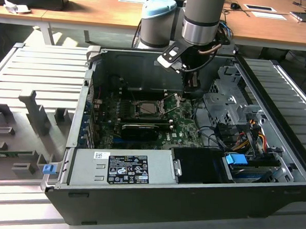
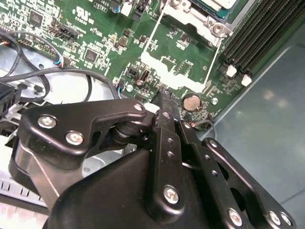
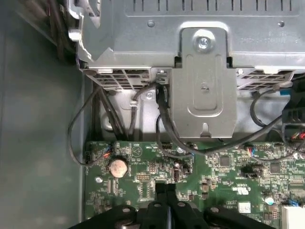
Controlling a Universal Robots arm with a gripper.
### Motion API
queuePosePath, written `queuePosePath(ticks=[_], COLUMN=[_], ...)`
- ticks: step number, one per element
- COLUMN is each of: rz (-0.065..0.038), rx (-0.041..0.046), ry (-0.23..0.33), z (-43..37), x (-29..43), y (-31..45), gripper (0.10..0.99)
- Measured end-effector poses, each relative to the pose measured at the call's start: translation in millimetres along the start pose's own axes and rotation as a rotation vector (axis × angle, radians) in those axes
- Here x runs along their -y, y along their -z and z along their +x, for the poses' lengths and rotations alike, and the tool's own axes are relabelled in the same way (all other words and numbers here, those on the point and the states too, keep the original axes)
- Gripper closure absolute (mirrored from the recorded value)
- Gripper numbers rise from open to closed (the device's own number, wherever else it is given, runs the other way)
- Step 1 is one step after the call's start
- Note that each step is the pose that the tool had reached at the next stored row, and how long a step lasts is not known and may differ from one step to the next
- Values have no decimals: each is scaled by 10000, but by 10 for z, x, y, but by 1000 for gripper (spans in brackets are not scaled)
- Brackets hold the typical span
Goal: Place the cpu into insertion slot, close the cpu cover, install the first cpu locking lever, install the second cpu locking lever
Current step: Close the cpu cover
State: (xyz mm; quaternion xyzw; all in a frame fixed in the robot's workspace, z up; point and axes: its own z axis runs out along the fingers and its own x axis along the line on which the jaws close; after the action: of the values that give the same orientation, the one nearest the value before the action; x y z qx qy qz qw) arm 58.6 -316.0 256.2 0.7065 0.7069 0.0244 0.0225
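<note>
The gripper (image 1: 191, 93) hangs low in the case, fingers pinched together on nothing (plain in both wrist views), tips over the green board near a coin cell (image 3: 117, 167). The cpu (image 1: 151, 108) lies in the insertion slot (image 1: 138, 109), toward the exterior view's left. I'd say closing the cpu cover is in hand, and the open cover's edge (image 1: 172, 104) calls for fine aim.

One open computer case (image 1: 163, 210), one green motherboard (image 1: 185, 129), one power supply (image 1: 122, 167), one coin battery (image 3: 117, 167), one insertion slot (image 1: 149, 108), one gripper (image 3: 162, 188).
</note>
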Motion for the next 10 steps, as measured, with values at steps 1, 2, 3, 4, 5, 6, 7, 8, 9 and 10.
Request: queuePosePath(ticks=[1, 2, 3, 4, 5, 6, 7, 8, 9, 10], rz=[14, 20, 26, 29, 30, 32, 34, 33, 34, 34], rx=[11, 12, 8, 8, 9, 12, 9, 8, 9, 9], ry=[9, 29, 75, 91, 92, 93, 93, 93, 92, 91], z=[0, 0, 0, 0, 0, -1, 0, 0, 0, 0], x=[-5, -5, -4, -3, 0, 9, 24, 42, 61, 81], y=[-14, -36, -73, -86, -88, -87, -87, -86, -85, -84], gripper=[980, 980, 980, 980, 980, 980, 980, 980, 980, 980])
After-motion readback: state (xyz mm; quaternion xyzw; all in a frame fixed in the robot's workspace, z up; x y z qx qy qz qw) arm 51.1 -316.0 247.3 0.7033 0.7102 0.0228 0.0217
